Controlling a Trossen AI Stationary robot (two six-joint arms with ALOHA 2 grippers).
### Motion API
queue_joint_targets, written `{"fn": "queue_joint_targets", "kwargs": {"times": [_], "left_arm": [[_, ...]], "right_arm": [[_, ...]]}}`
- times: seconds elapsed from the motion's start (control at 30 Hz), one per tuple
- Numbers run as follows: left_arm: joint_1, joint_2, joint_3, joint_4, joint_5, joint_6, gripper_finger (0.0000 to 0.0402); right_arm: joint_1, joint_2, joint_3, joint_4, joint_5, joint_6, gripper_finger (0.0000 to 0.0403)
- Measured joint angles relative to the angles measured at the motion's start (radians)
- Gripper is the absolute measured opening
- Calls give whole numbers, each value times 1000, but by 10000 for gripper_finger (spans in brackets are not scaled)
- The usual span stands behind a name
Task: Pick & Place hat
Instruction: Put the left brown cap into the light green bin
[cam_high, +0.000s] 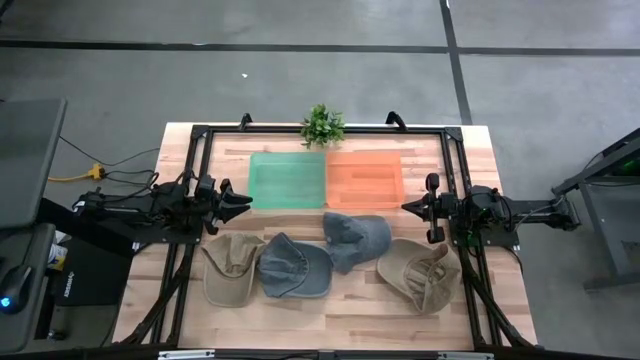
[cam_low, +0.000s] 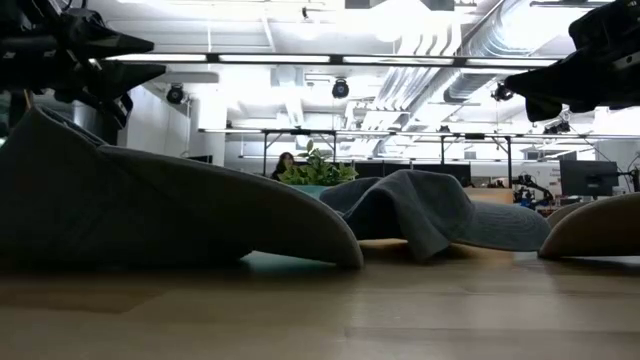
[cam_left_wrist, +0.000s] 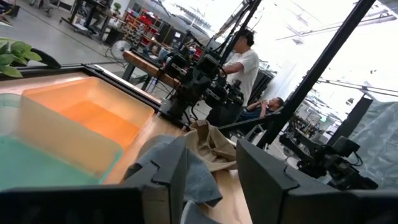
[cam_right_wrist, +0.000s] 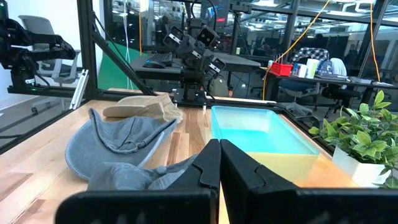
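Four hats lay in a row on the wooden counter (cam_high: 350, 310), none held: a tan hat (cam_high: 228, 268) nearest the left gripper (cam_high: 240, 201), a blue-grey hat (cam_high: 292, 268) next to it and overlapping it, a second blue-grey hat (cam_high: 356, 238) toward the middle, and a second tan hat (cam_high: 420, 272) nearest the right gripper (cam_high: 408, 207). Both arms were raised at the counter's sides, pointing inward at each other, neither touching anything. Left fingers (cam_left_wrist: 264, 180) stood spread with a clear gap between them, as the left wrist view showed; nothing lay in the gap. Right fingers (cam_right_wrist: 249, 171) were pressed together, empty. Ahead of and between the two grippers lay a green bin (cam_high: 287, 180) and an orange bin (cam_high: 364, 178), side by side and touching, both without contents; judged to be the drop targets, set centrally so either arm can reach. A small potted plant (cam_high: 322, 125) stood beyond the bins. The hats lay beside the grippers rather than ahead of them, so each arm would need to swing aside and descend. Judgement: task at its start, no hat yet placed. A person (cam_left_wrist: 247, 62) was visible in the room behind, well apart from the counter.
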Motion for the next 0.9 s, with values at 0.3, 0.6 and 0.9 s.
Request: {"fn": "queue_joint_targets", "kwargs": {"times": [0.3,0.6,0.9], "left_arm": [[0,0,0,0,-9,0,123],[0,0,0,-12,-11,16,123],[0,0,19,-61,-1,53,147]], "right_arm": [[0,0,0,0,0,0,1],[0,0,0,0,0,0,1],[0,0,0,0,0,0,1]]}}
